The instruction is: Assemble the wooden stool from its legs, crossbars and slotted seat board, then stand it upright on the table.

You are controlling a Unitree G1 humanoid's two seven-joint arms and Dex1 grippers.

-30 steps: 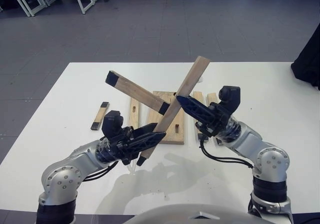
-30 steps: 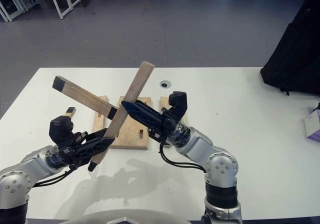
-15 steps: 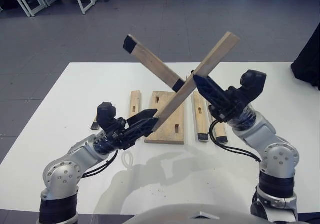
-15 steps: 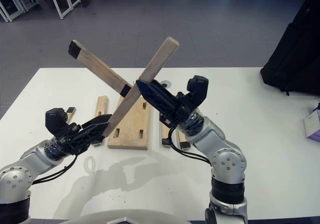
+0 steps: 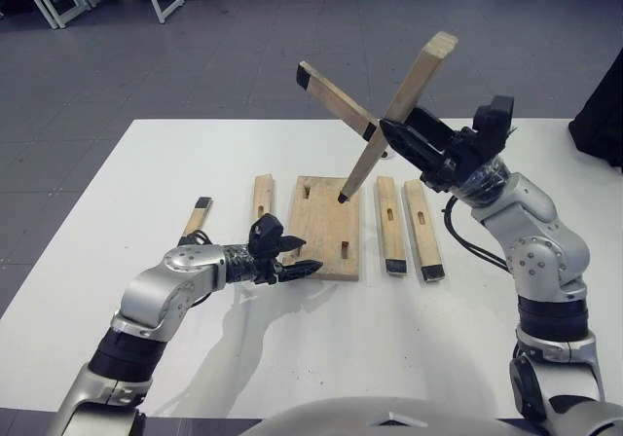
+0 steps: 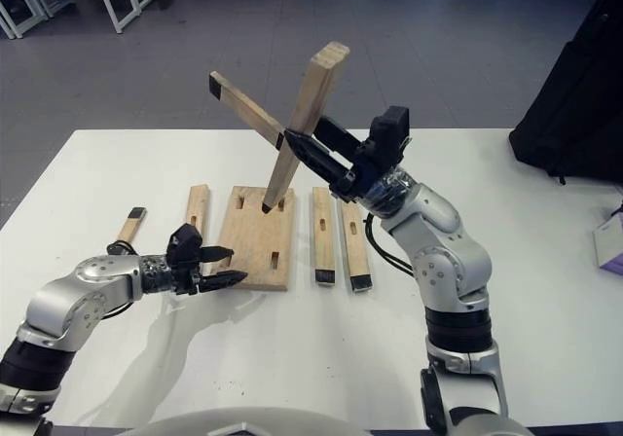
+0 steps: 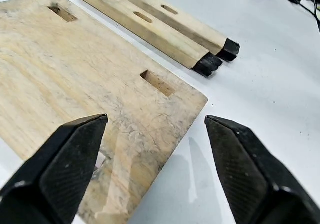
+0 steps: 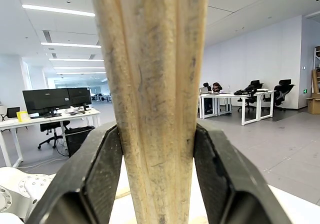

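Overhead, the right gripper (image 5: 392,132) is clamped on a cross of two joined wooden pieces (image 5: 425,64), held in the air. The longer piece's dark lower tip hangs over the slotted seat board (image 5: 321,224), down to this gripper's left. Two slotted legs (image 5: 387,224) lie side by side on the table (image 5: 506,339) beneath it. The left gripper (image 5: 300,256) sits low, spread wide and holding nothing, with the board's near corner between its fingers. Another leg (image 5: 263,198) and a short bar (image 5: 195,220) lie beyond it, to its left.
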